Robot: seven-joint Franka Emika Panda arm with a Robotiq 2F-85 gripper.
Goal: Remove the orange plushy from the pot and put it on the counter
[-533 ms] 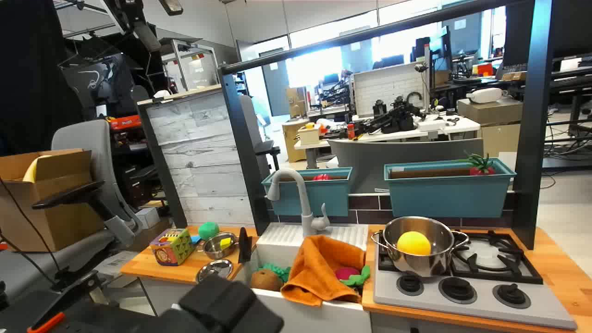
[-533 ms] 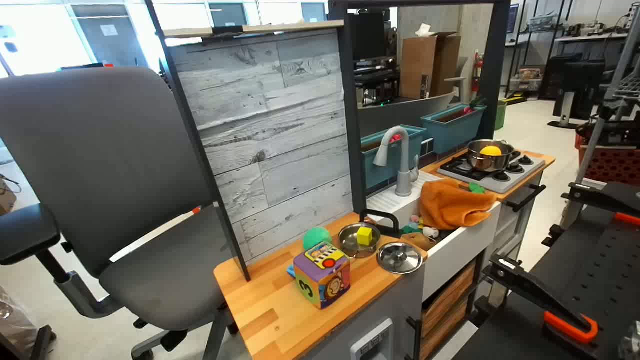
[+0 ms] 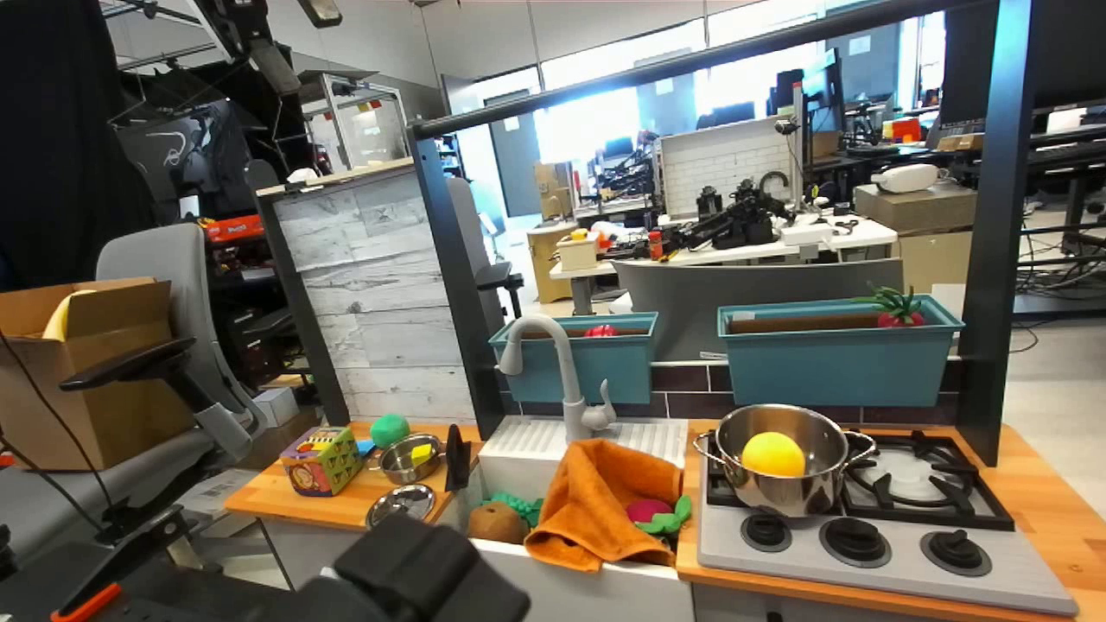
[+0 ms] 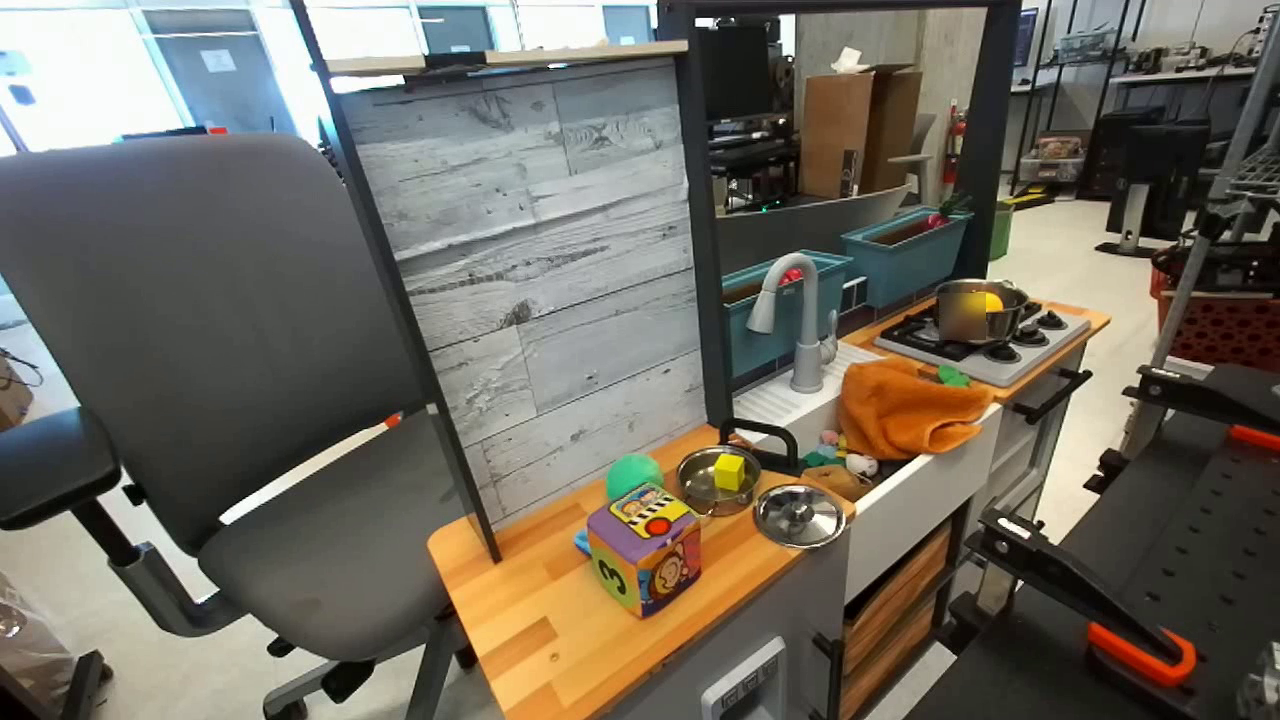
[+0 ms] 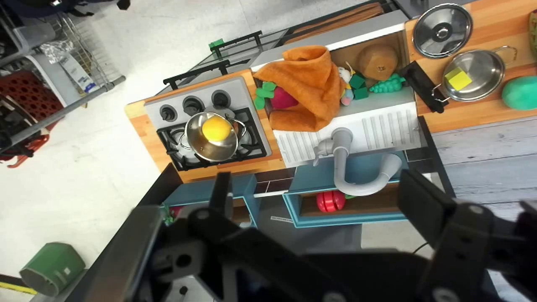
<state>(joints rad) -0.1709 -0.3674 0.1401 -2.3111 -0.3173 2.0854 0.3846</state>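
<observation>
A round yellow-orange plushy (image 3: 773, 453) sits inside a steel two-handled pot (image 3: 782, 497) on the stove. The plushy also shows in the wrist view (image 5: 216, 128), inside the pot (image 5: 209, 150). In an exterior view a blurred patch covers part of the pot (image 4: 1004, 326), and only part of the plushy (image 4: 993, 302) shows. My gripper (image 5: 316, 184) is open and empty, with its fingers wide apart, well above the kitchen unit. What look like its fingers (image 3: 298, 43) hang at the top edge of an exterior view. The wooden counter (image 4: 545, 620) lies beyond the sink from the stove.
The sink holds an orange towel (image 5: 312, 88) and several toys. A grey faucet (image 5: 342, 151) rises behind it. Teal planters (image 3: 838, 363) line the back. The counter bears a toy cube (image 4: 645, 550), a green ball (image 4: 632, 472), a small pan (image 5: 482, 79) and a lid (image 5: 442, 31).
</observation>
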